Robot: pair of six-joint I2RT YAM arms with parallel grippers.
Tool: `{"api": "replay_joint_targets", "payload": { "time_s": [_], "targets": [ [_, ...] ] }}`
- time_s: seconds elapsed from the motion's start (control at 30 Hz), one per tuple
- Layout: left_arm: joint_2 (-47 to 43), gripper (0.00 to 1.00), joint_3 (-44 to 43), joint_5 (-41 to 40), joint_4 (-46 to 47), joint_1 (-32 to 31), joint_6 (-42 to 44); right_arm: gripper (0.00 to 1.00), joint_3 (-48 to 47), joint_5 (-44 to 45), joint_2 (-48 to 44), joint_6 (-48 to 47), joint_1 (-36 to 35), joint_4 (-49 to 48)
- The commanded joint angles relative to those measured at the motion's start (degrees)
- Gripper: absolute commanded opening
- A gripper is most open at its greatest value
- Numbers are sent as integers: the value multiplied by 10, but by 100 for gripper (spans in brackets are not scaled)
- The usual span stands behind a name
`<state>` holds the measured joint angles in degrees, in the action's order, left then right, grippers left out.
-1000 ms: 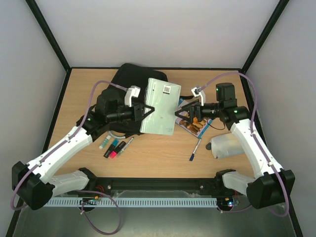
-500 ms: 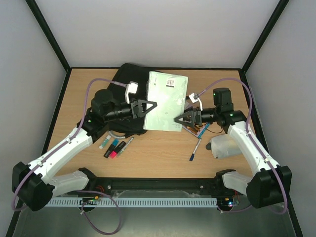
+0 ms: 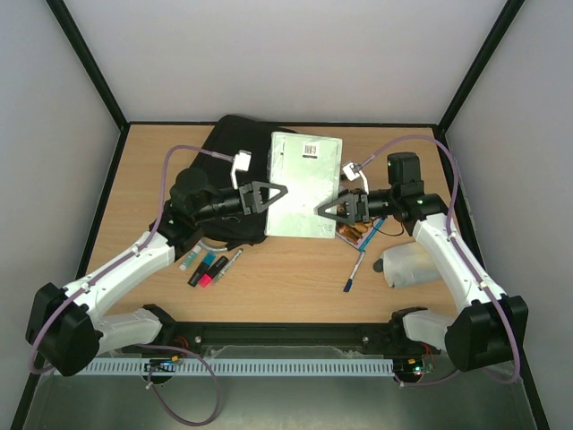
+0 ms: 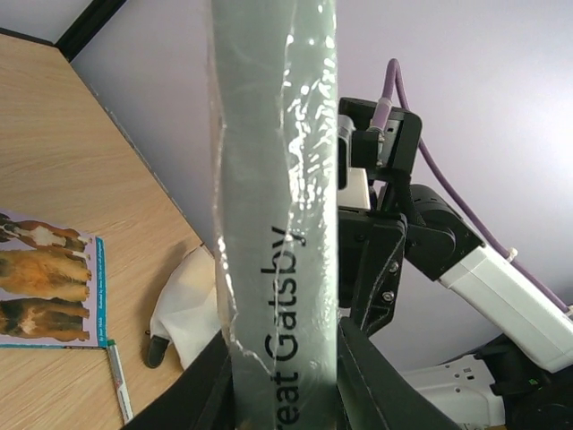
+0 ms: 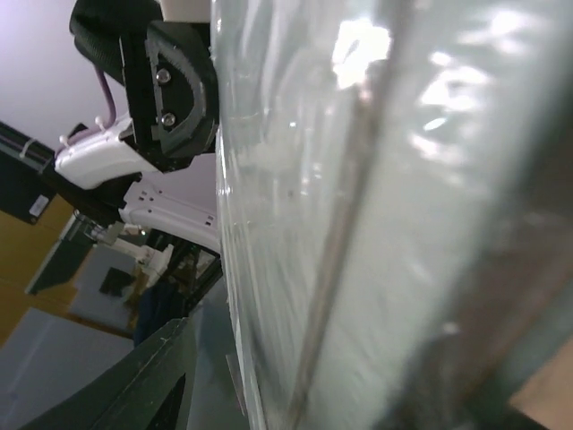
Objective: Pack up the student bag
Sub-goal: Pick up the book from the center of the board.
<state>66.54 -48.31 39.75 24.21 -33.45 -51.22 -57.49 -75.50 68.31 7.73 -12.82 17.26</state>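
Note:
A pale green plastic-wrapped book (image 3: 304,184), its spine reading "Great Gatsby" in the left wrist view (image 4: 277,224), is held above the table between both grippers. My left gripper (image 3: 273,195) is shut on its left edge, and the fingers (image 4: 363,381) clamp the spine. My right gripper (image 3: 327,211) is open around its lower right edge; there the book (image 5: 385,224) fills the right wrist view. The black student bag (image 3: 219,148) lies at the back left, partly hidden under my left arm and the book.
A dog picture booklet (image 3: 360,235) lies under the right gripper and shows in the left wrist view (image 4: 45,287). A blue pen (image 3: 354,271) and a white pouch (image 3: 407,264) lie to the right. Several markers (image 3: 208,266) lie front left.
The book has swung from a tilt to nearly square and moved right and back. The right gripper has closed in on its lower right edge. The left arm has followed.

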Motion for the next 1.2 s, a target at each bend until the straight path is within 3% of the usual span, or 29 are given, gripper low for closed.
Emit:
{"api": "replay_joint_targets", "payload": {
  "time_s": [0.0,0.1,0.27,0.3,0.37,0.43,0.53,0.7,0.9,1.0,1.17],
  "targets": [
    [-7,2,0,-8,95,3,-8,50,-17,-6,0,53,-1,-32],
    [-6,2,7,-12,96,3,-9,37,-19,-11,-2,62,-1,-36],
    [-2,6,14,-36,70,4,6,28,-18,-3,-14,74,-1,-42],
    [1,16,12,-42,55,4,15,25,-17,-2,-15,75,0,-42],
    [7,52,9,-55,23,9,27,15,-16,1,-15,72,0,-38],
    [11,68,8,-62,-3,19,36,9,-16,7,-15,67,-1,-33],
    [11,83,2,-81,-69,47,63,4,-13,24,-17,61,0,-29],
    [-2,88,-19,-127,-205,128,134,1,25,104,-18,25,0,-32],
    [40,90,-51,-185,-376,281,183,1,92,226,-18,-48,0,-56],
    [46,95,-7,-168,-341,344,187,1,134,281,-47,-64,0,-98],
    [100,100,-7,-304,-338,359,206,1,156,319,-98,-86,0,-107]
  ]
}}
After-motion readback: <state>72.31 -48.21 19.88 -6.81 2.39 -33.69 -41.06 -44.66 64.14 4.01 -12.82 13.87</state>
